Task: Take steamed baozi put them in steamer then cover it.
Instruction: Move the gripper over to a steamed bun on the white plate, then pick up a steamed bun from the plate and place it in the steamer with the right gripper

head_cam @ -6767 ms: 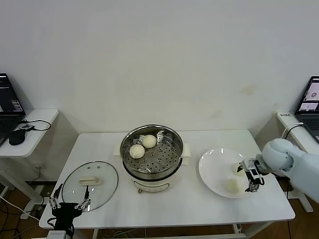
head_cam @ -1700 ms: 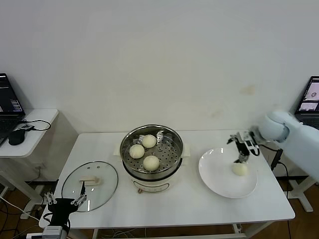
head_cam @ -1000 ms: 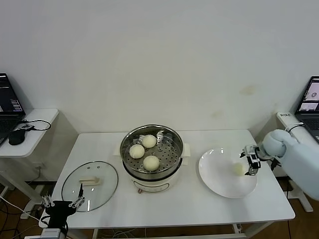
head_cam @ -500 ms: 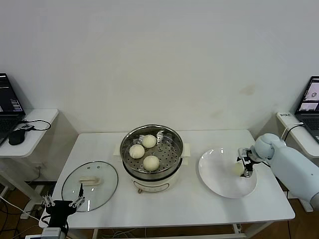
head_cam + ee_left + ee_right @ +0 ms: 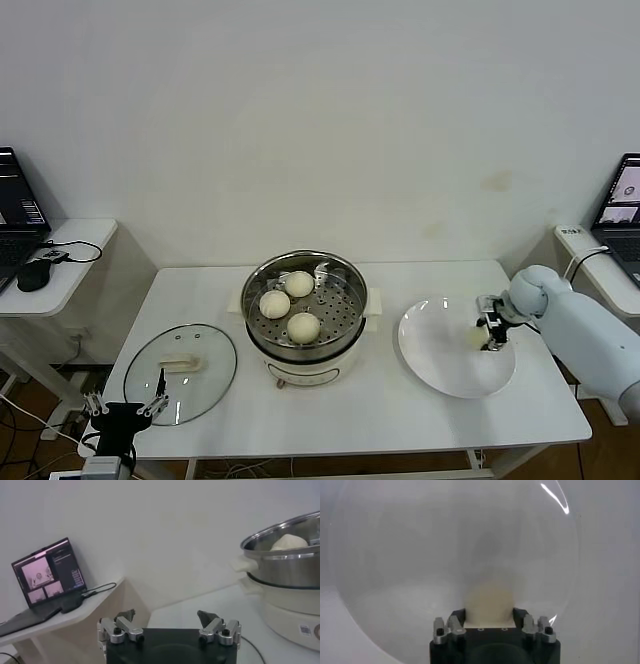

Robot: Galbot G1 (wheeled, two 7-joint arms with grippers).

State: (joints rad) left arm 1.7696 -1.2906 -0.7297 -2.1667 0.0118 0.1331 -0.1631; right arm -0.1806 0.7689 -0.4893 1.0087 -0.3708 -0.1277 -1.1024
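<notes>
Right gripper (image 5: 489,616): jaws pinched on the last bun (image 5: 488,600), one finger against each flank; seen at centre-bottom of the right wrist frame, and at right of centre in the head frame, over the plate.
Plate (image 5: 440,365): white, round, right of the steamer; the held bun sits on its right half and appears not yet lifted.
Right arm: enters from the right edge of the head frame, forearm sloping up-left, wrist bent so the claw points down onto the plate.
Steamer (image 5: 340,275): steel pot, centre of the head frame; three buns (image 5: 303,326) on its perforated tray, room left on the tray's right half.
Lid (image 5: 213,370): glass, flat on the table at lower left of the head frame, well apart from the steamer.
Left gripper (image 5: 169,624): jaws spread, empty, parked by the table's front-left corner, near the lid.
Step in hand: grasp of the fourth bun.
Next move, by judgement: lift clear of the plate, carry left over the pot rim, release on the free tray area; lid afterwards.
</notes>
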